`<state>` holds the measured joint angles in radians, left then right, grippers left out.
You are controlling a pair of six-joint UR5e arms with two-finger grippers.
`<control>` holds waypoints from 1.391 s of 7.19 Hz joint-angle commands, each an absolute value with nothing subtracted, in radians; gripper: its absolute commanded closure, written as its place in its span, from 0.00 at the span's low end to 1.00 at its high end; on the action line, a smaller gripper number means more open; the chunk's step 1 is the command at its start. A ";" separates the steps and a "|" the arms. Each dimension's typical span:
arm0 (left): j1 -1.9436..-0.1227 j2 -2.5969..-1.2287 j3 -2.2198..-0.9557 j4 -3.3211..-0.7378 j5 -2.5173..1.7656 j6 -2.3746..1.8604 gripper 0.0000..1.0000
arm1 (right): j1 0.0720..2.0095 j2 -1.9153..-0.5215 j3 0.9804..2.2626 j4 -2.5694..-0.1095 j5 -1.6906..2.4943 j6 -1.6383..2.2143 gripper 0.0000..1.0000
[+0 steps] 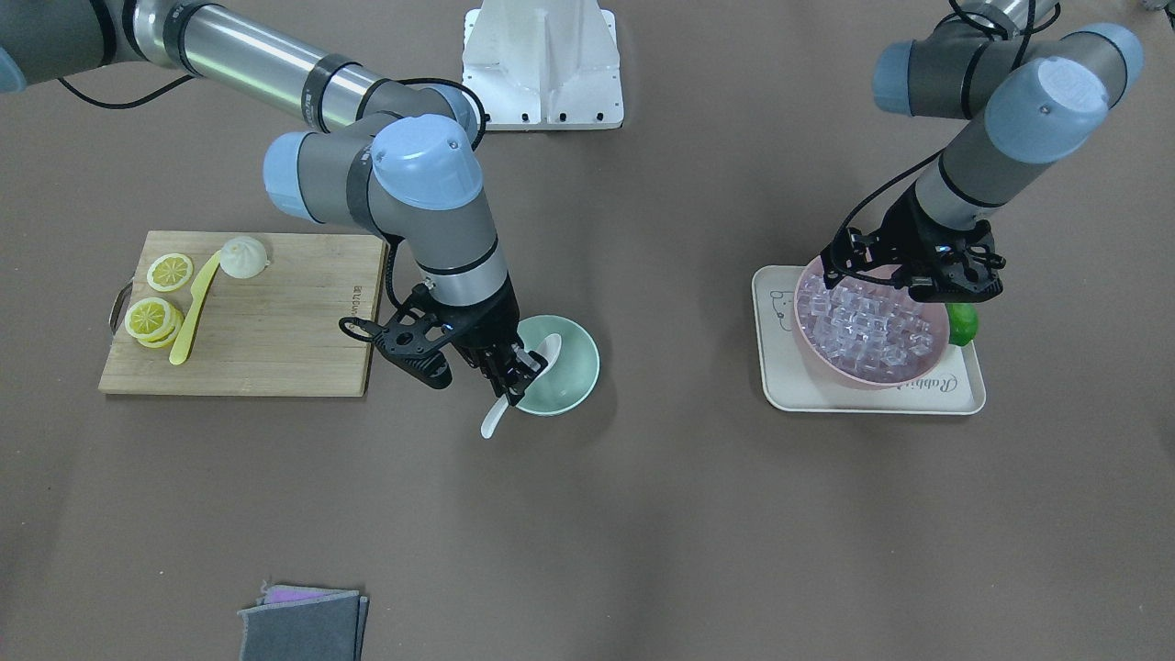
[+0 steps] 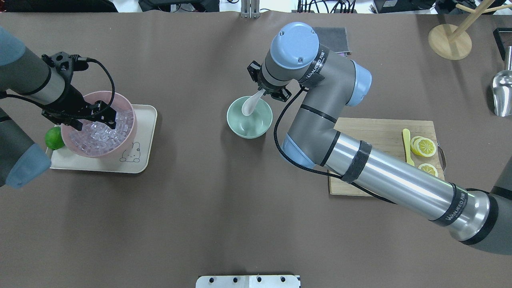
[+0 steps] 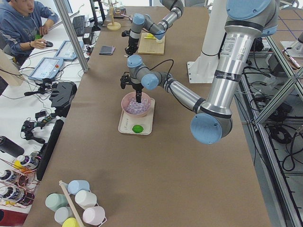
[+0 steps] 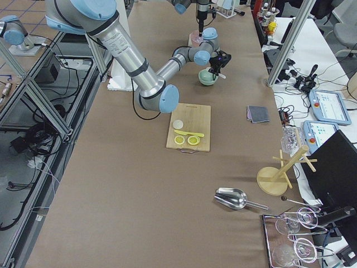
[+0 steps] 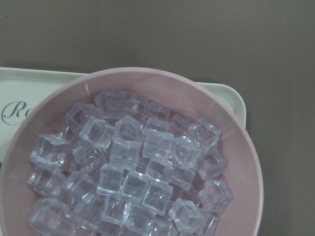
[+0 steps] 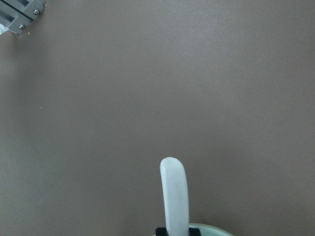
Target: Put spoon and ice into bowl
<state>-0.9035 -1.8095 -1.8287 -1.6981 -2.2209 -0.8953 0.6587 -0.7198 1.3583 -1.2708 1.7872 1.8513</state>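
Observation:
My right gripper (image 1: 516,375) is shut on the handle of the white spoon (image 1: 548,349). The scoop lies inside the mint-green bowl (image 1: 574,378) and the handle sticks out over its rim. From overhead the spoon (image 2: 252,105) slants down into the bowl (image 2: 237,124). In the right wrist view the spoon handle (image 6: 174,191) points away from me. My left gripper (image 2: 96,116) hangs over the pink bowl (image 2: 105,151) full of clear ice cubes (image 5: 133,167). Its fingers are wide open.
The pink bowl stands on a cream tray (image 1: 780,386) beside a lime (image 1: 962,323). A wooden cutting board (image 1: 275,321) holds a yellow knife (image 1: 195,310), lemon slices (image 1: 151,317) and a bun (image 1: 243,255). A grey cloth (image 1: 303,624) lies near the front edge.

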 commanded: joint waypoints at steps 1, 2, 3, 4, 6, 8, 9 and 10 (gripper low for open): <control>-0.888 -1.793 -1.822 -1.698 -2.221 -0.899 0.03 | 0.647 -0.716 1.353 -1.269 1.769 1.867 0.61; -0.885 -1.793 -1.815 -1.698 -2.223 -0.900 0.03 | 0.650 -0.710 1.354 -1.269 1.770 1.859 0.01; -0.881 -1.795 -1.803 -1.698 -2.224 -0.900 0.03 | 0.653 -0.706 1.358 -1.269 1.773 1.849 0.00; -0.874 -1.795 -1.793 -1.700 -2.223 -0.903 0.04 | 0.660 -0.709 1.377 -1.275 1.790 1.841 0.00; -0.853 -1.798 -1.787 -1.701 -2.220 -0.957 0.08 | 0.699 -0.753 1.446 -1.281 1.876 1.826 0.00; -0.851 -1.804 -1.754 -1.707 -2.221 -0.951 0.10 | 0.713 -0.807 1.497 -1.282 1.882 1.775 0.00; -0.851 -1.812 -1.746 -1.709 -2.221 -0.956 0.11 | 0.716 -0.807 1.500 -1.284 1.893 1.775 0.00; -0.851 -1.816 -1.744 -1.707 -2.221 -0.959 0.19 | 0.732 -0.822 1.517 -1.284 1.917 1.773 0.00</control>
<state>-0.8518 -1.8099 -1.7508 -1.7072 -2.2212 -0.9551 0.7180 -0.8074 1.4998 -1.2833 1.8947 1.7771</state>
